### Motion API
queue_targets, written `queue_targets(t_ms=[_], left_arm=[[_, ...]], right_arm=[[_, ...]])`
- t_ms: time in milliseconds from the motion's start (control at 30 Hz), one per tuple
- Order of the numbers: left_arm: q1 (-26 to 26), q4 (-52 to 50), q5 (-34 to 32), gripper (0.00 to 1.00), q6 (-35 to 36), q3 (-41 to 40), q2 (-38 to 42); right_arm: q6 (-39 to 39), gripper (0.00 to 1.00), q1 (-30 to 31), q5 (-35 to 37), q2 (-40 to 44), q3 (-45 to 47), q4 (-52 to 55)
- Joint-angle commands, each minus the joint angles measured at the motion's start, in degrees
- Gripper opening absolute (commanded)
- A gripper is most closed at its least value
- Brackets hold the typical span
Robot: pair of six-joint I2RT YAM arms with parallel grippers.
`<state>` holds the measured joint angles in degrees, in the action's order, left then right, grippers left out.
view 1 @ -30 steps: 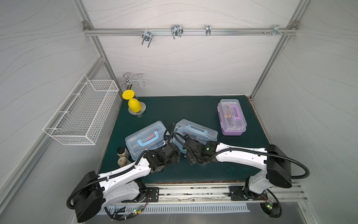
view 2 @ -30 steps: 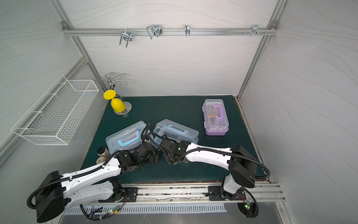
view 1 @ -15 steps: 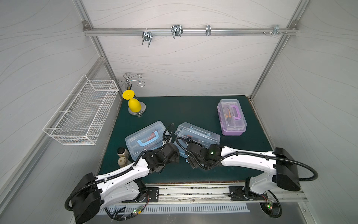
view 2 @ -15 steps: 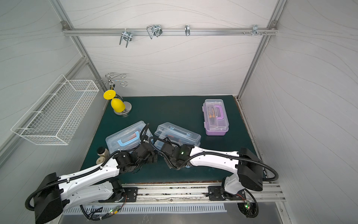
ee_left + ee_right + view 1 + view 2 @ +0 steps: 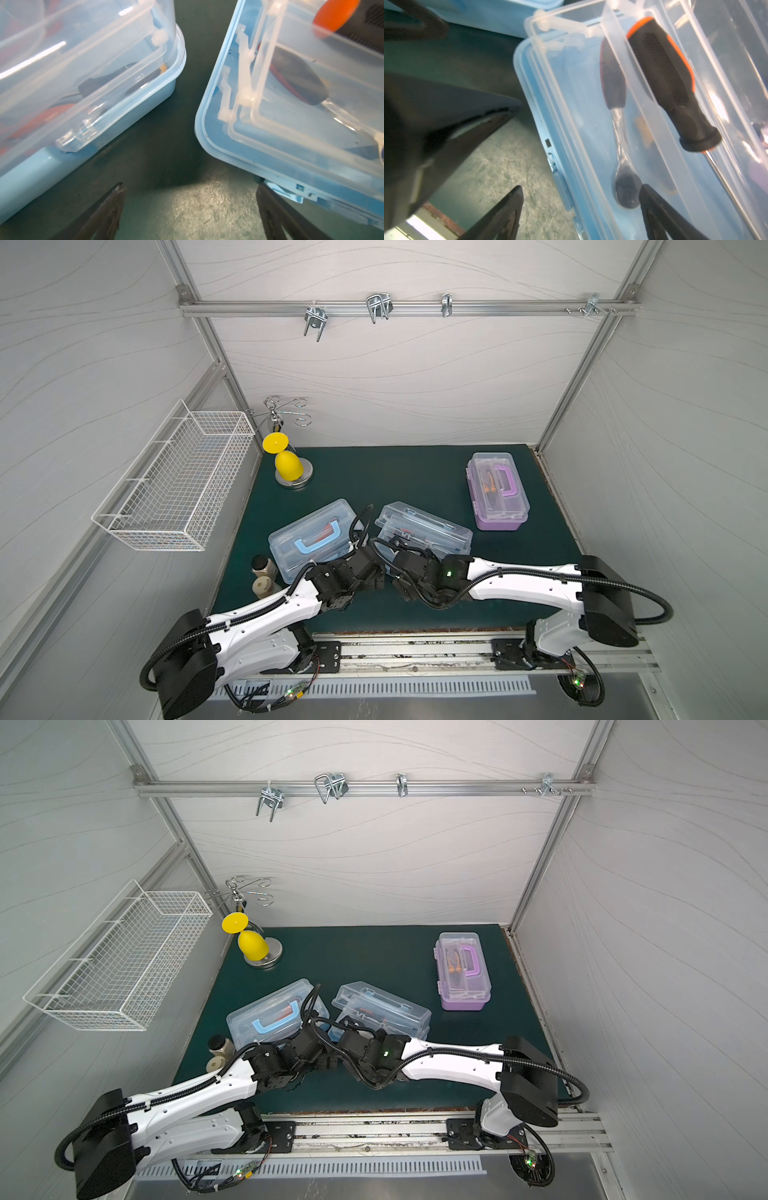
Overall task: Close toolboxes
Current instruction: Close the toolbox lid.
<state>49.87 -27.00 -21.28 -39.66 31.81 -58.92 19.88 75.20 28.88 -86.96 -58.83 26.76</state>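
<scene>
- Left blue box (image 5: pixel 313 537): lid down, beside left tool (image 5: pixel 190 205).
- Middle blue box (image 5: pixel 424 531): lid ajar. Tray holds screwdriver (image 5: pixel 670 83), with wrench (image 5: pixel 623 149) beneath.
- Purple box (image 5: pixel 496 489): lid down, pliers (image 5: pixel 489 486) inside, well beyond right tool (image 5: pixel 581 187).
- Arms: low, converging between the blue boxes.
- Left tool: spread, empty, over tabletop (image 5: pixel 166 145).
- Right tool: spread, empty, across middle blue box's front rim.
- Views: only the wrist views show the fingers.

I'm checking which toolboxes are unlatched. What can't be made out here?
- Middle toolbox, front latch: both top views, hidden behind the wrists; right wrist view, blurred.
- Left toolbox, front: left wrist view, cut off.
- Purple toolbox, latch: both top views, too small.
- Left gripper and right gripper: both top views, hidden under the wrists.
</scene>
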Motion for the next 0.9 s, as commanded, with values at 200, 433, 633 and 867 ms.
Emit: queue_targets(t_ms=[200,433,633,867], left_arm=[[-0.30,-0.06,-2.89,0.99,-0.64,-0.94,3.16],[-0.24,-0.99,-3.51,0.99,-0.59,-1.14,4.24],[-0.29,-2.03,-4.29,0.99,-0.51,-1.05,5.18],[-0.29,-3.22,-5.31,0.99,-0.24,-0.72,6.22]], right_arm=[[-9.15,0.94,1.58,-1.55,5.65,7.68,-16.66],[-12.90,0.95,2.09,-8.39,6.69,11.80,-23.55],[-12.48,0.94,3.07,-12.22,6.54,13.63,-24.38],[-8.79,0.94,4.99,-19.20,6.53,15.05,-23.53]])
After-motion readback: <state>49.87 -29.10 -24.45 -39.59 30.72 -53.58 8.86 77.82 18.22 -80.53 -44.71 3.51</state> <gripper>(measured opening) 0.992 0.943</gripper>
